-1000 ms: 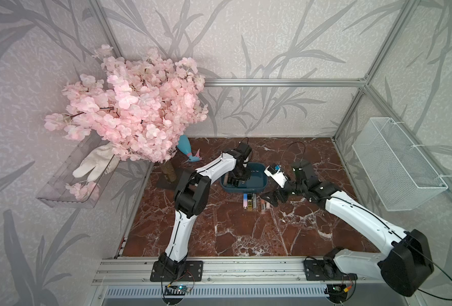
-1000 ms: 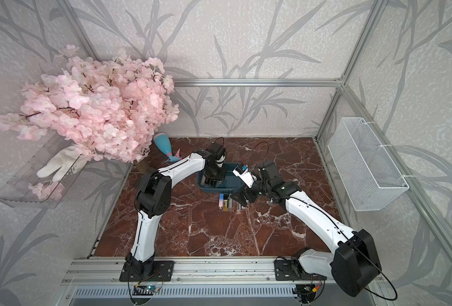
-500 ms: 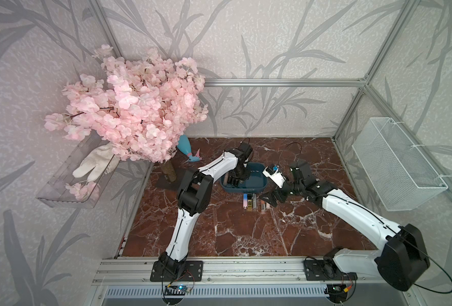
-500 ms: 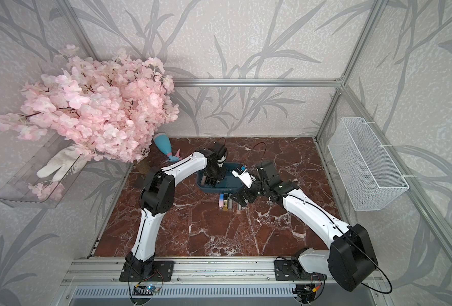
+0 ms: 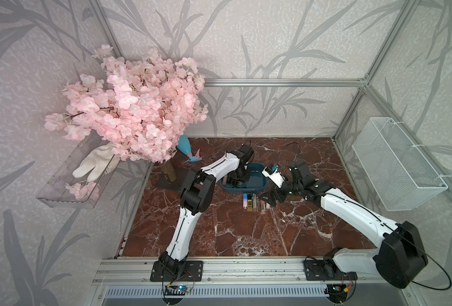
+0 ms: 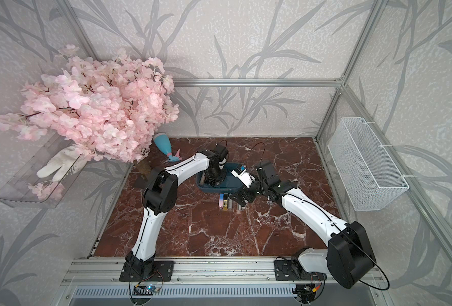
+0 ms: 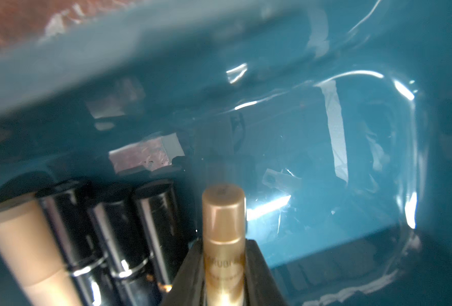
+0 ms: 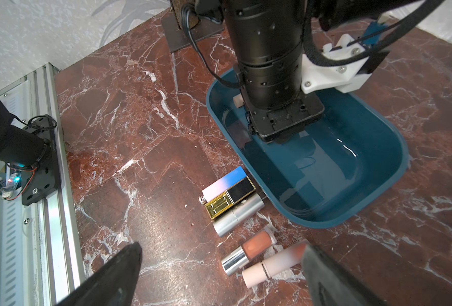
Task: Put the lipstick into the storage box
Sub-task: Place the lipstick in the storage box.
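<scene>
Lipstick (image 7: 223, 212) with a gold cap is clenched between the fingers of the left tool (image 7: 224, 247), which reaches down inside the box (image 7: 312, 159). Whether the tube touches the box floor I cannot tell. Just beside it, three black tubes (image 7: 108, 233) and a beige tube (image 7: 15, 238) lie side by side at one end of the box. The box stands on the table (image 5: 219, 233), its other end bare. Just in front of its rim, a row of five lipsticks (image 8: 232, 204) lies on the table. The right tool (image 8: 222, 247) hovers over the end of that row, its jaws spread wide and grasping nothing.
</scene>
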Controlling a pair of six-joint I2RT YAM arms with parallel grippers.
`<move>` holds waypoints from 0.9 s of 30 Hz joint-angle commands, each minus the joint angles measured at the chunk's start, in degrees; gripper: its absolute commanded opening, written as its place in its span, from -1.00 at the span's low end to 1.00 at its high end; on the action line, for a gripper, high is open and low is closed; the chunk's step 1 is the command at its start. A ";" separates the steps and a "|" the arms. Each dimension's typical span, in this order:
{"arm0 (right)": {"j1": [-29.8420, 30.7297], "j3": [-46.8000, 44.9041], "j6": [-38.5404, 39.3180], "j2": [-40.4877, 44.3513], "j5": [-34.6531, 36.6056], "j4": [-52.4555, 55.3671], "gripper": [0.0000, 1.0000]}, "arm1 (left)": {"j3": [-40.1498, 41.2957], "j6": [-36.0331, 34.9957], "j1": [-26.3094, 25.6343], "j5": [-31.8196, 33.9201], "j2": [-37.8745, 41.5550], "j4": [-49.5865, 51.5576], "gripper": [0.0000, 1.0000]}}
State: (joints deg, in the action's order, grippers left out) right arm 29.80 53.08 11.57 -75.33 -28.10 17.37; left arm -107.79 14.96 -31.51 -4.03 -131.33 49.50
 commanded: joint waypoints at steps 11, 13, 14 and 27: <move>0.37 2.07 -1.44 -0.89 -0.82 -0.76 0.99 | -2.36 -0.81 0.23 2.54 -1.65 2.89 -0.35; 0.32 2.12 -1.51 -0.87 -0.82 -0.78 0.99 | -2.34 -0.80 0.27 2.64 -1.61 3.06 -0.32; 0.35 2.12 -1.64 -0.83 -0.82 -0.95 0.99 | -2.26 -0.73 0.22 2.67 -1.50 3.15 -0.31; 0.35 1.98 -1.94 0.07 -0.91 -0.62 0.99 | -2.60 -0.63 0.25 2.77 0.17 2.84 -0.20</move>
State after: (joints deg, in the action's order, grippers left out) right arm 29.80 53.52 10.09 -76.03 -28.14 16.99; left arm -108.73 14.94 -31.48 -2.76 -131.92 50.83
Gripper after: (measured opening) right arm 0.994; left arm 0.397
